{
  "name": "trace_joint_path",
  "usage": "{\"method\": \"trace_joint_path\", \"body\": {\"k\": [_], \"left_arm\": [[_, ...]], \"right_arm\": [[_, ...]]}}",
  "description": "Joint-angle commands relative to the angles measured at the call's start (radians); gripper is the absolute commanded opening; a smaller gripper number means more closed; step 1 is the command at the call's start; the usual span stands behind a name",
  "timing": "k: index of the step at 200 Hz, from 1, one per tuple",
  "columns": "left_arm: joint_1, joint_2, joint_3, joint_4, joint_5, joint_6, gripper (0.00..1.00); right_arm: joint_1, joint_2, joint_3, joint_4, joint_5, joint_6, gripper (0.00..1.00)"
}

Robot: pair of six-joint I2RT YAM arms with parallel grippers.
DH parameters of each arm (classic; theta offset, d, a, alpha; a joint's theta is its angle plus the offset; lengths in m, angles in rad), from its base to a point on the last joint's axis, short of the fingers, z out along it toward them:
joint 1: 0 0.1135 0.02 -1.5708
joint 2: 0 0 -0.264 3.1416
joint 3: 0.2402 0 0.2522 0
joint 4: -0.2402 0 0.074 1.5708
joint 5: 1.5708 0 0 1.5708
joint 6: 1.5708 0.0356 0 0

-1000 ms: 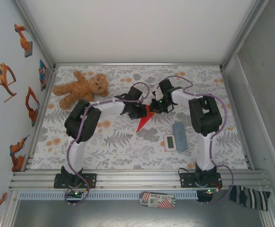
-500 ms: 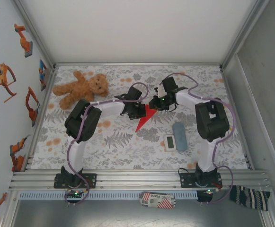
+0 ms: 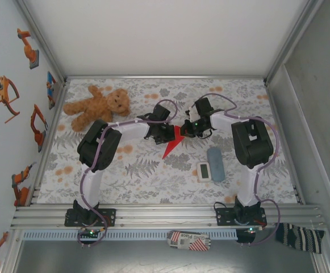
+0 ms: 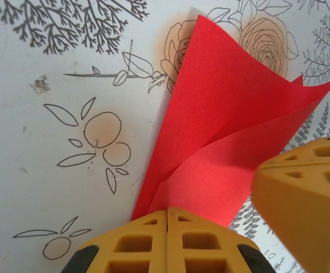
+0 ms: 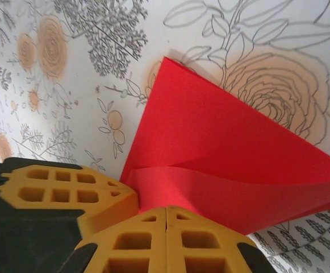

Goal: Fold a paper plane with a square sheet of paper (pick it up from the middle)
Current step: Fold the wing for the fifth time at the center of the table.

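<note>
The square sheet of paper (image 3: 171,144) is bright red and folded into a pointed triangle, its tip toward the near side, at the table's middle. My left gripper (image 3: 171,134) is shut on its upper left edge and my right gripper (image 3: 186,129) on its upper right. In the left wrist view the paper (image 4: 221,131) rises in two curled layers from the closed left gripper (image 4: 168,211), with a right finger (image 4: 306,199) beside it. From the right wrist, the paper (image 5: 221,153) fans out of the closed right gripper (image 5: 166,209), a left finger (image 5: 68,190) alongside.
A brown teddy bear (image 3: 96,106) lies at the far left. A grey-blue block (image 3: 215,163) and a white timer (image 3: 204,170) lie near the right arm, just right of the paper's tip. Metal frame rails bound the floral table cover (image 3: 147,176).
The right gripper loosened a little, shifted slightly and shut again on the paper's upper right; its elbow swung sideways. The left gripper closed a little more and stayed in place.
</note>
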Motion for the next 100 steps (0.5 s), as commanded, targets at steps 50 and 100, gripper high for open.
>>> {"method": "trace_joint_path", "body": {"k": [50,100], "left_arm": [[0.011,0.051,-0.041,-0.136,-0.092,-0.013,0.03],[0.014,0.063,-0.058,-0.172,-0.1,0.016,0.02]], "right_arm": [[-0.004,0.07,0.04,-0.036,0.009,-0.021,0.03],[-0.022,0.092,0.074,-0.067,0.046,-0.018,0.02]]}}
